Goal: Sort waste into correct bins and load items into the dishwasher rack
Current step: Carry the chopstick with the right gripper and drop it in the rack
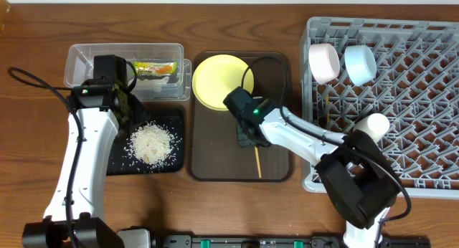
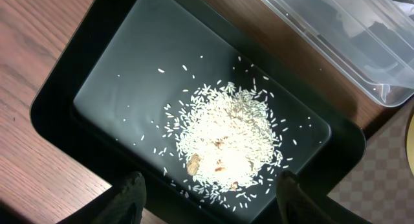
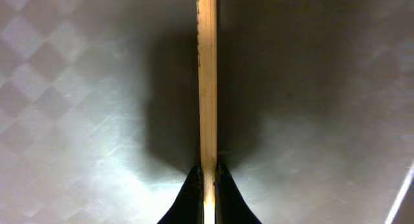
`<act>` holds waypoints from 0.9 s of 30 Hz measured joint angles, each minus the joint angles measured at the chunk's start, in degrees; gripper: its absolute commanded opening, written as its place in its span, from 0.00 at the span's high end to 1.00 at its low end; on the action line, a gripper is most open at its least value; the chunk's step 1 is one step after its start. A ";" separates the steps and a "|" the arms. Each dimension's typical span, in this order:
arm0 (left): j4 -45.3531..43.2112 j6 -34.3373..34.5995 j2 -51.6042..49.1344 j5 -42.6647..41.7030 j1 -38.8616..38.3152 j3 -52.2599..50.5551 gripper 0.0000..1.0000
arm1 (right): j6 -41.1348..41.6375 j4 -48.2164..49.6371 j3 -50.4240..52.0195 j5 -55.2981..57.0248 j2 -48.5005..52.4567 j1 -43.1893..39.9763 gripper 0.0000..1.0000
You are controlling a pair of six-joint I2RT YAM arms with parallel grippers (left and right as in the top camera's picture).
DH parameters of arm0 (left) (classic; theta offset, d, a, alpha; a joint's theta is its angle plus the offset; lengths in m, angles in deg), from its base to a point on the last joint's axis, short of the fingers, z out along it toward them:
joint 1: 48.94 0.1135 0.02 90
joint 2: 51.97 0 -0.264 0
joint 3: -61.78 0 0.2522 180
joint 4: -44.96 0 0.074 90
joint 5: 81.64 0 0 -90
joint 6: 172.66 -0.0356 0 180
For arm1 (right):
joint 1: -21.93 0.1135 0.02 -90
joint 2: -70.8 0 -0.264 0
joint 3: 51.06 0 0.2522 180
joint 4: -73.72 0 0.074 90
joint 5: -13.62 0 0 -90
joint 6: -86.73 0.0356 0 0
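One wooden chopstick [image 1: 257, 162] lies on the brown serving tray [image 1: 215, 148], and my right gripper [image 1: 249, 137] is shut on its upper end. In the right wrist view the chopstick [image 3: 207, 75] runs straight up from between the closed jaws of my right gripper [image 3: 207, 179]. My left gripper [image 2: 210, 198] hangs open over the black tray [image 2: 129, 75], with the rice heap [image 2: 226, 136] just beyond its fingertips and nothing held. The snack wrapper [image 1: 154, 69] lies in the clear tub [image 1: 86, 62]. A yellow plate [image 1: 221, 81] sits at the serving tray's far end.
The grey dishwasher rack [image 1: 416, 155] fills the right side. It holds a white bowl [image 1: 324, 62], a light blue bowl [image 1: 359, 64] and a white cup [image 1: 373, 124]. The clear tub [image 2: 336, 43] borders the black tray on its far side.
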 measured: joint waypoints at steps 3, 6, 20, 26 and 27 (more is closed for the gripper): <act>0.00 0.00 0.00 0.00 0.00 0.00 0.33 | 0.28 -1.01 0.00 0.04 -0.31 -1.86 0.99; 0.00 0.00 0.00 0.00 0.00 0.00 0.33 | -0.63 -1.42 0.07 -0.22 -1.62 -4.83 0.99; 0.00 -0.02 0.00 0.00 0.00 0.00 0.33 | -17.25 -7.43 0.09 -1.90 -28.70 -19.96 0.99; 0.00 0.00 0.00 0.00 0.00 0.00 0.33 | -23.76 -13.79 0.09 -1.86 -28.76 -29.07 0.99; 0.00 0.00 0.00 0.00 0.00 0.00 0.33 | -24.30 -14.12 0.09 -1.81 -28.55 -30.29 0.99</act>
